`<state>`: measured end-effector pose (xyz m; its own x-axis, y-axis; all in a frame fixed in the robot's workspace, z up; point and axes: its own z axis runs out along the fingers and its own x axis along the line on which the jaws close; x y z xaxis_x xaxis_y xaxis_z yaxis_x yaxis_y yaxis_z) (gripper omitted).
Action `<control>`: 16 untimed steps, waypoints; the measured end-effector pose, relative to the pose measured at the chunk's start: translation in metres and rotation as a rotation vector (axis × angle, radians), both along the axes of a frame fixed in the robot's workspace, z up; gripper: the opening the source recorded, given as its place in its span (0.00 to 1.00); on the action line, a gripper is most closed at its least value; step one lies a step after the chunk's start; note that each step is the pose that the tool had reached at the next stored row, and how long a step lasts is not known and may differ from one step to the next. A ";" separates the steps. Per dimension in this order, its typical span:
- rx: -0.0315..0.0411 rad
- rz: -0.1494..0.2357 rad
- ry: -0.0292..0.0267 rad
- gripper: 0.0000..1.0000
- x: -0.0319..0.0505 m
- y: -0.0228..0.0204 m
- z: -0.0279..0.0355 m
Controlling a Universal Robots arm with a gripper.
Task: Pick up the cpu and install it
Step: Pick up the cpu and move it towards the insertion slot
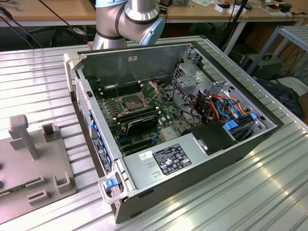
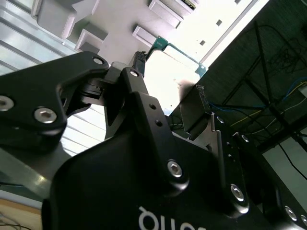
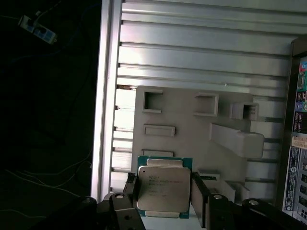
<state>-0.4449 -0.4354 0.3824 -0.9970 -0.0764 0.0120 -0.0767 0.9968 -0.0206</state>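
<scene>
Pinches the cpu [image 3: 162, 189] between the two black fingers [image 3: 199, 194] of the gripper [image 3: 163, 191], pressing on two opposite edges, with the silver lid turned toward the camera in the first wrist view and a thin green rim showing around it. Hangs above the grey holder plate [image 3: 187, 143] with its raised pockets and blocks, lifted clear of it, over the ribbed metal table [image 3: 201, 57] and near the side wall of the computer case [image 3: 300, 158]. Gives the same grip from underneath in the second wrist view: the cpu [image 2: 178, 67] washed out bright, one green corner visible, clamped with a finger on each side and the holder plate beyond it. Bends at a silver and blue joint of the arm [image 1: 132, 17] at the top centre of the exterior view, behind the open computer case lying on the table. Leaves the square socket [image 1: 131, 102] on the board inside the case unfilled. Places the holder plate on the exterior view's left, beside the case and apart from it.
</scene>
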 end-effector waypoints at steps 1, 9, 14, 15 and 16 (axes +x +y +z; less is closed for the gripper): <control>0.0000 0.000 0.0000 0.55 0.0004 0.0000 0.0000; 0.0000 0.000 0.0000 0.55 0.0040 0.0000 0.0000; 0.0000 0.000 0.0000 0.55 0.0071 0.0000 0.0000; 0.0000 0.000 0.0000 0.55 0.0076 0.0000 0.0000; 0.0000 0.000 0.0001 0.55 0.0085 0.0000 0.0000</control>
